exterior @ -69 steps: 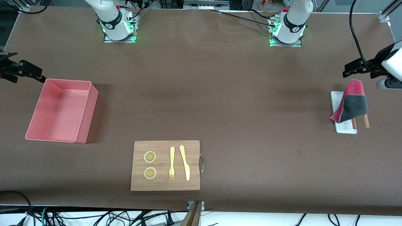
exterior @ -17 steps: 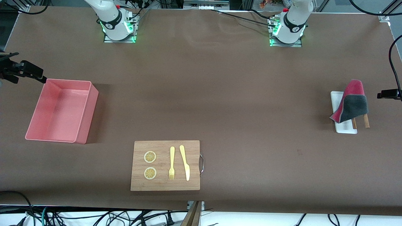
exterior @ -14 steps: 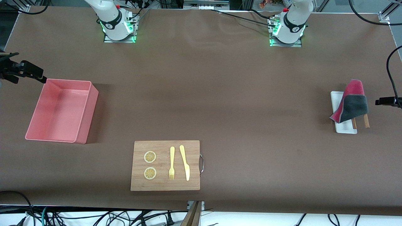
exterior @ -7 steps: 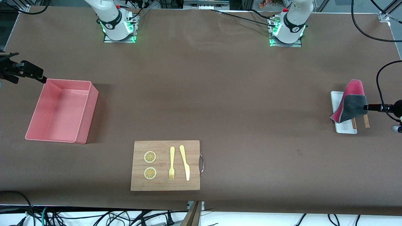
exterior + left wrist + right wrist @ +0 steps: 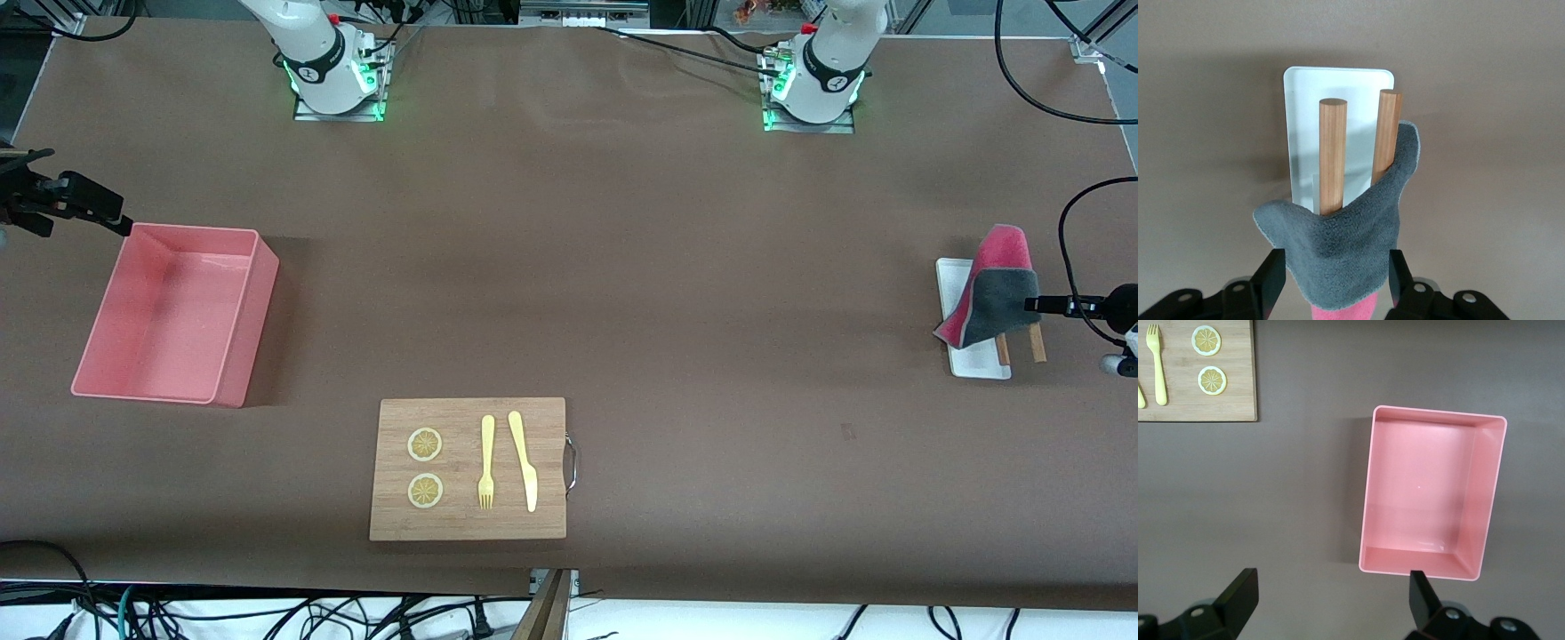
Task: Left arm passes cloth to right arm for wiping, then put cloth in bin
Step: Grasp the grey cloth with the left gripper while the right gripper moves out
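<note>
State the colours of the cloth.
The cloth is pinkish-red on one side, dark grey on the other; the front view shows both best.

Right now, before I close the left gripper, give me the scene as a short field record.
cloth: draped over two wooden pegs on the white tray, grey side out
left gripper: open, fingers on either side of the cloth's edge
right gripper: open, waiting above the table by the bin
bin: empty, toward the right arm's end
wooden board: holds two lemon slices, fork, knife
</note>
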